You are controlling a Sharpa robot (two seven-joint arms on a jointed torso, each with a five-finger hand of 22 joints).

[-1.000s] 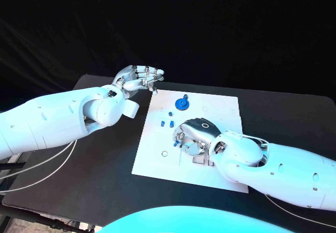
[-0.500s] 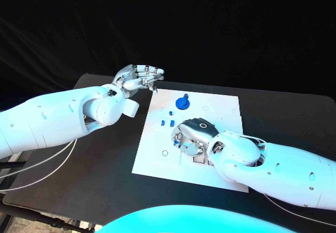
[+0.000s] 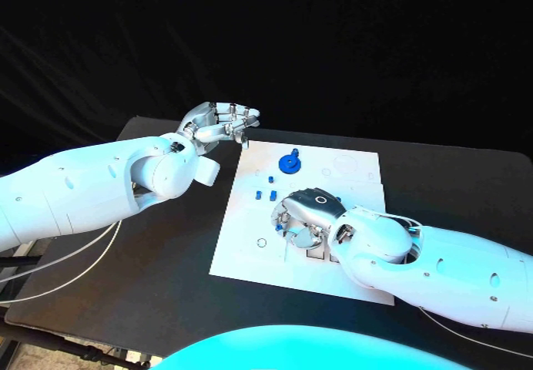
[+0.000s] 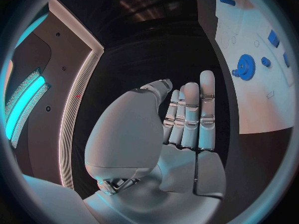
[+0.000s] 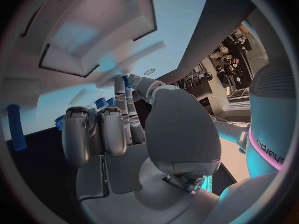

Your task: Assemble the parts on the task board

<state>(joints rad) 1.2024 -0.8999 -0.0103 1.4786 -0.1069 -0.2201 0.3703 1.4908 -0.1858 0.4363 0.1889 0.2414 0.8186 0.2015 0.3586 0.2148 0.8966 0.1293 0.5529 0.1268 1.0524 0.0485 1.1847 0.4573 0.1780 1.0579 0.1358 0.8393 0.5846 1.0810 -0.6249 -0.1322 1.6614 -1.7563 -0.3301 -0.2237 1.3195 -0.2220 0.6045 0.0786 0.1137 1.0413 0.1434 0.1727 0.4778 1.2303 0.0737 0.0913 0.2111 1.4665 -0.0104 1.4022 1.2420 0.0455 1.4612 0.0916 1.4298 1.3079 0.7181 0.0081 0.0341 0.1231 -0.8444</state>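
Task board (image 3: 250,231) lies in the middle of the black tabletop (image 3: 155,262). Left robot hand (image 3: 219,122) hangs above the tabletop just beyond the board's far left corner, fingers together and extended, holding nothing. A blue gear-shaped part (image 3: 288,163) stands near the far edge, with small blue parts (image 3: 264,193) just nearer. Right robot hand (image 3: 308,216) hangs knuckles-up above the board centre, fingers curled, a small blue part (image 5: 126,80) at its fingertips; whether it grips that part cannot be determined.
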